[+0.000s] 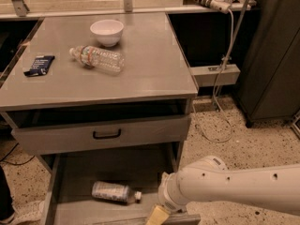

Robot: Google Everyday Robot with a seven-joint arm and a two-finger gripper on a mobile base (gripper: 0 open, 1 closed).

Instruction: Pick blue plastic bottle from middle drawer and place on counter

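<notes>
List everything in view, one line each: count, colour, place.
counter: one, grey, top of the cabinet.
bowl: one, white, back of the counter.
clear bottle: one, clear, lying on the counter in front of the bowl.
packet: one, dark blue, at the counter's left edge.
drawer front: one, grey with a black handle, under the counter.
middle drawer: one, grey, pulled open below.
blue bottle: one, pale blue-grey with a white cap, lying in the middle drawer.
cable: one, white, hanging at right.
arm: one, white, lower right.
end effector: one, yellowish, at the bottom edge, right of the blue bottle.
</notes>
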